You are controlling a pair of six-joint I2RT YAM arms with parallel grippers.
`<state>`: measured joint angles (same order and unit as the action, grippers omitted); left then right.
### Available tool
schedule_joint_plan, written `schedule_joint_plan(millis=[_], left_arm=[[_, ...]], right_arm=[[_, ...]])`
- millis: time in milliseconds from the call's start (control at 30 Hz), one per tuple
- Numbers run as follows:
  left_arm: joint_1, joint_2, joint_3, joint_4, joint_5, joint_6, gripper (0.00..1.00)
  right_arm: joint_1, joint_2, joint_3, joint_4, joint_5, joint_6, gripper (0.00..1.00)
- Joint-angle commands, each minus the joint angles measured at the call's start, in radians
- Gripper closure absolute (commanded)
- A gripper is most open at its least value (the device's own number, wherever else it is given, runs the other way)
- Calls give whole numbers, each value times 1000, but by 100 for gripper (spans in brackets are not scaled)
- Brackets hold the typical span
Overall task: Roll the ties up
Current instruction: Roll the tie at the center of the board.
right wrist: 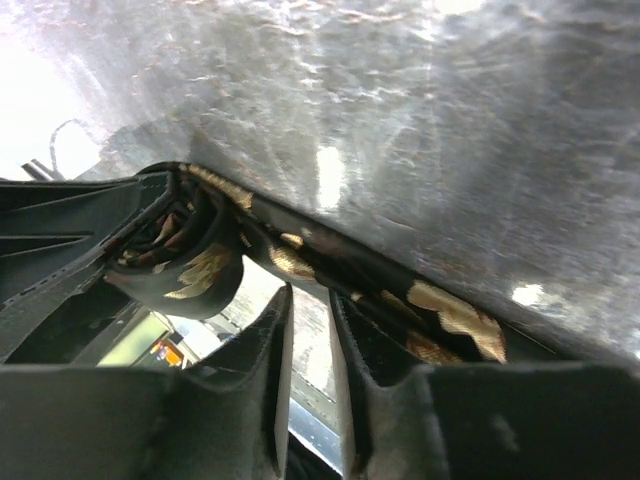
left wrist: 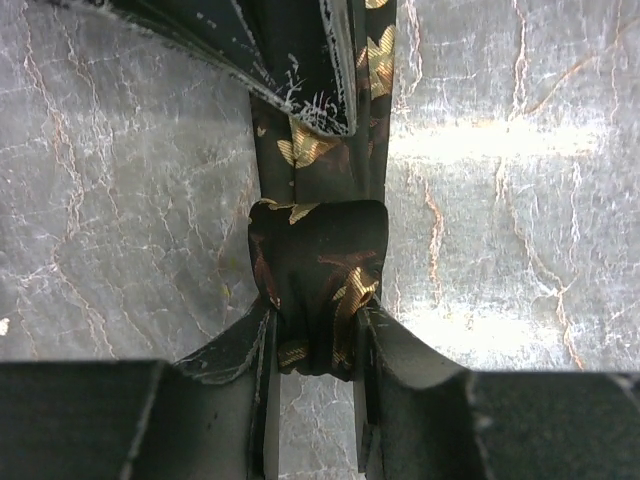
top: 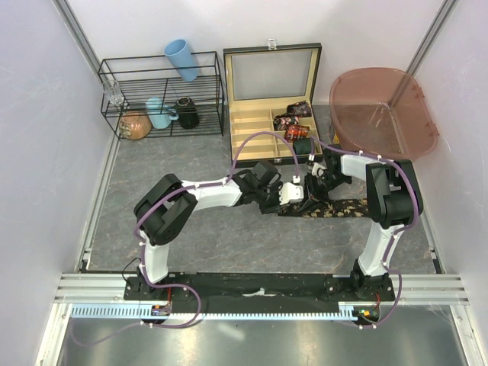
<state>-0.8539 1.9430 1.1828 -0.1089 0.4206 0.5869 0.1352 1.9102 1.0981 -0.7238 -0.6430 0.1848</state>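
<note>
Left end effector (left wrist: 315, 345) clamped the small coil (left wrist: 318, 285) of the tie (left wrist: 322, 160); right end effector (right wrist: 308, 300) near-closed, hold unclear. Coil likely to unwind if clamp slipped.

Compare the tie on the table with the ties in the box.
The tie on the table lies mostly flat, one end coiled; the ties in the wooden box are full coils. Its coil sits in the left gripper; the boxed ones lie free. Its print is tan; theirs looks reddish. All are dark printed fabric.
</note>
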Motion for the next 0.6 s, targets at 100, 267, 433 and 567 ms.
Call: schedule_joint_plan(millis=[100,267,433,567], left_arm=[[-14,85,63,-218,-151,79,92],[-23,112,86,-238,-160,85,91],[-27,116,83,-239,-152,94,91],[-27,117,83,-239,-143,100,91]], right_arm=[[-11,-22,-7,64,1,-58,60],[-11,-88,3,44,-144,-33,46],[-16,-125,0,52,-204,-30,41],[-5,-96,-14,125,-222,44,39]])
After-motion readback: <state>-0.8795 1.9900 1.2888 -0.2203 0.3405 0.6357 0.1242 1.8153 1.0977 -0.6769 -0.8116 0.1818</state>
